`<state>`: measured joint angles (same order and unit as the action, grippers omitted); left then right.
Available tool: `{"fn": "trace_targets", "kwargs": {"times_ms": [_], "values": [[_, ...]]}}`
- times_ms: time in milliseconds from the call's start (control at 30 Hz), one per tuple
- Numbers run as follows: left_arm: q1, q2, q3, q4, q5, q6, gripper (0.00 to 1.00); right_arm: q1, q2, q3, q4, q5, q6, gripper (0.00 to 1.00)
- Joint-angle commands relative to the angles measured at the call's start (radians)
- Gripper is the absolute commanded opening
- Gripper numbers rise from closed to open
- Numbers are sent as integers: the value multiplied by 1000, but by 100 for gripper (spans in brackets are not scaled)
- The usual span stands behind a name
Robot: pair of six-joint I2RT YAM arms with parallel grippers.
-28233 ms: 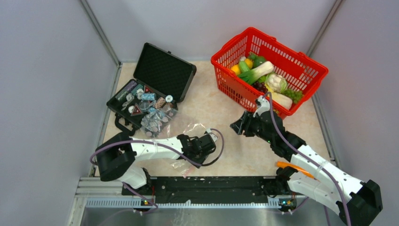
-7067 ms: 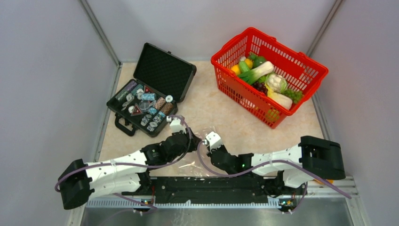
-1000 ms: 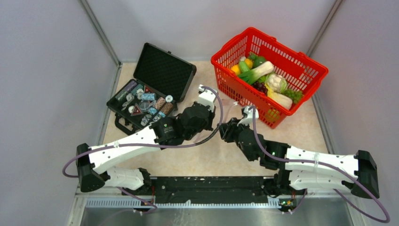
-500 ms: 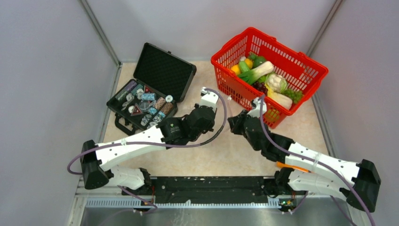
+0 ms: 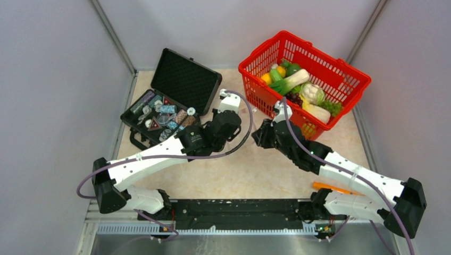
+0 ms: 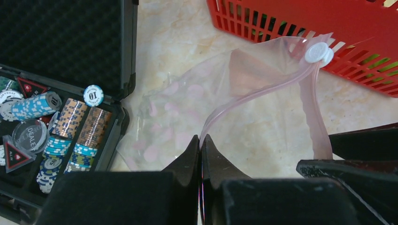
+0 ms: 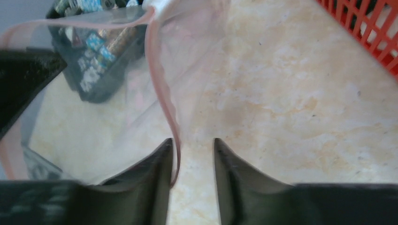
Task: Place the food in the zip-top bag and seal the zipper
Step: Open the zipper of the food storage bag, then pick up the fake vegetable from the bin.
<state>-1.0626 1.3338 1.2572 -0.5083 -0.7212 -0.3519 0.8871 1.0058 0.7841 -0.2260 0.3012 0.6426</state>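
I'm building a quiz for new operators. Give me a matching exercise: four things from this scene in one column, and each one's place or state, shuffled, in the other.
Things:
1. zip-top bag
2. food
3. black case
4. left claw

Place or state:
A. in the red basket
B. lid up, poker chips inside
C. shut on the zipper
D. clear, mouth parted

Pairs: 1-D, 2-A, 3-B, 4-C.

Between the open black hard case (image 5: 186, 79), far-left corner, and the red plastic mesh basket (image 5: 266, 99), far-right corner, a clear plastic zip-top bag (image 6: 173, 112) hangs across the gap. Bare beige marbled tabletop (image 5: 250, 178) lies open toward the near edge.
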Motion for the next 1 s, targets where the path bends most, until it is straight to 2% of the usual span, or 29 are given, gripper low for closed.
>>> {"fn": "trace_targets", "kwargs": {"times_ms": [0,167,267,333,400,500,600,733,967], "values": [[11,19,53,15,16,-3,0,-4,-44,151,-52,-77,-133,49],[86,37,55,11,62,-15,0,-14,-143,275,-108,-39,-287,56],[111,33,43,19,86,-10,0,-24,-125,369,-200,134,-331,57],[121,31,33,37,121,-10,0,-78,-80,437,-253,222,-348,57],[126,31,22,60,171,-11,0,-244,-18,499,-280,146,-362,57],[131,37,12,74,205,-21,0,-524,80,538,-224,-108,-299,57],[134,50,12,82,242,-16,0,-707,195,553,-165,-252,-190,59],[141,58,9,96,281,10,0,-768,401,652,-223,-295,-181,62],[150,68,-16,127,367,19,0,-805,547,677,-159,-224,-132,68]]}}
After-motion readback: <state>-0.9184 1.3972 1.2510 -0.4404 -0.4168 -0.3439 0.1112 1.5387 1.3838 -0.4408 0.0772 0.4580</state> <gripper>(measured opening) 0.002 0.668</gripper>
